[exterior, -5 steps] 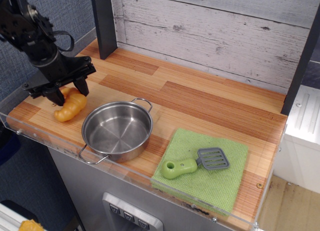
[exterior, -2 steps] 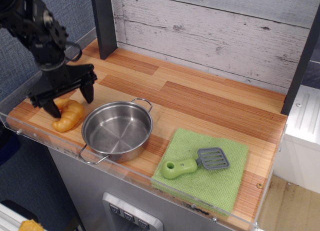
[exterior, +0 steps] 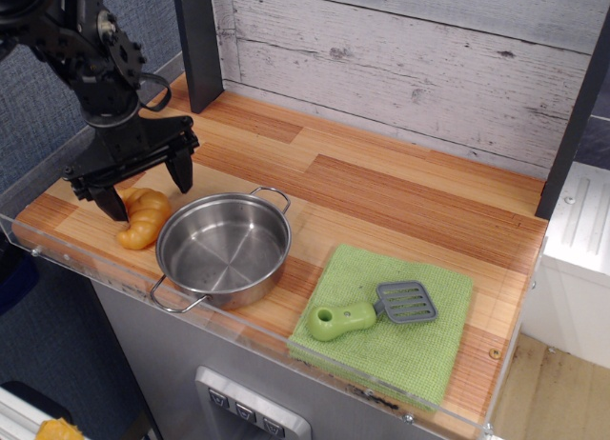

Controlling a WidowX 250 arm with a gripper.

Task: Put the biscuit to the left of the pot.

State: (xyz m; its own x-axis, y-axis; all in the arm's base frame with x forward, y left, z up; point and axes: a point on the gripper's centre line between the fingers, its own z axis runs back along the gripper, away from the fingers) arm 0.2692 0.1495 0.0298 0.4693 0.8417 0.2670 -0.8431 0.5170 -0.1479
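The biscuit (exterior: 143, 217), a glossy orange-yellow croissant-shaped toy, lies on the wooden counter just left of the pot (exterior: 223, 250), close to its rim. The pot is a shallow shiny steel pot with two wire loop handles and it is empty. My black gripper (exterior: 149, 194) hangs open right above the biscuit, one finger at its far left and one (exterior: 182, 174) to its right near the pot's rim. The fingers are apart and hold nothing.
A green cloth (exterior: 391, 322) at the front right carries a grey spatula with a green handle (exterior: 370, 311). A dark post (exterior: 200, 40) stands at the back left. A clear plastic lip (exterior: 86, 269) runs along the counter's front edge.
The gripper has shifted slightly right, with its fingers spread. The biscuit has slid a little right, nearer the pot, and lies free on the counter.
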